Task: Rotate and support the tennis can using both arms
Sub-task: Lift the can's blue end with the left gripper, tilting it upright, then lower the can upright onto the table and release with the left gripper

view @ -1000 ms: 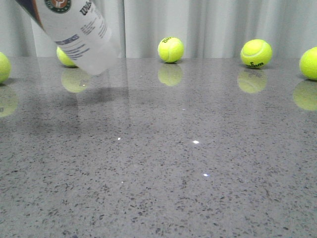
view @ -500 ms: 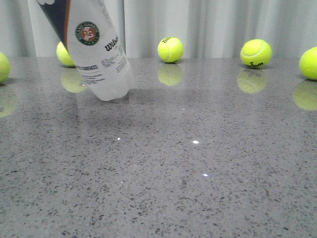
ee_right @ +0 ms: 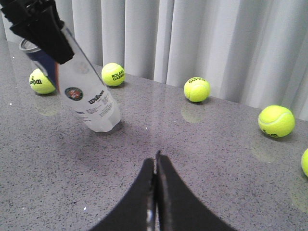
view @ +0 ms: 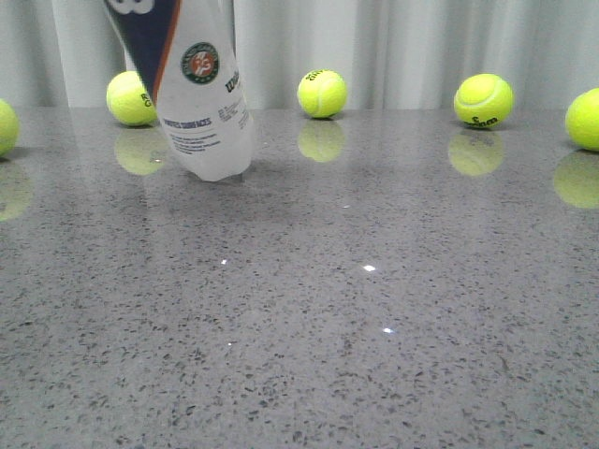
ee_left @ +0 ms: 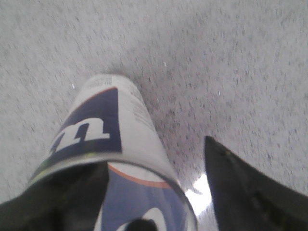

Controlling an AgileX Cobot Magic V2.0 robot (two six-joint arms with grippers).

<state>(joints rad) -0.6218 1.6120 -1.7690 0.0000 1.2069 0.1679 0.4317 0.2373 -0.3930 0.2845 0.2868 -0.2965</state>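
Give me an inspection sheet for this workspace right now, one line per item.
Surface: grey speckled table, glossy, reflecting the balls.
Job's things: tennis can tilted, lower end at the table.
Clutter: tennis balls along the far edge.
Grippers: left gripper opening at the can's upper end; right gripper shut, empty, apart from the can.
Cables: nothing seen.
Surroundings: pale curtain behind.

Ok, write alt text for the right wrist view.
A tilted tennis can rests its lower end on a grey speckled table, the left gripper opening near its top. The right gripper, shut and empty, points toward it from the foreground; yellow-green tennis balls line white curtains behind.
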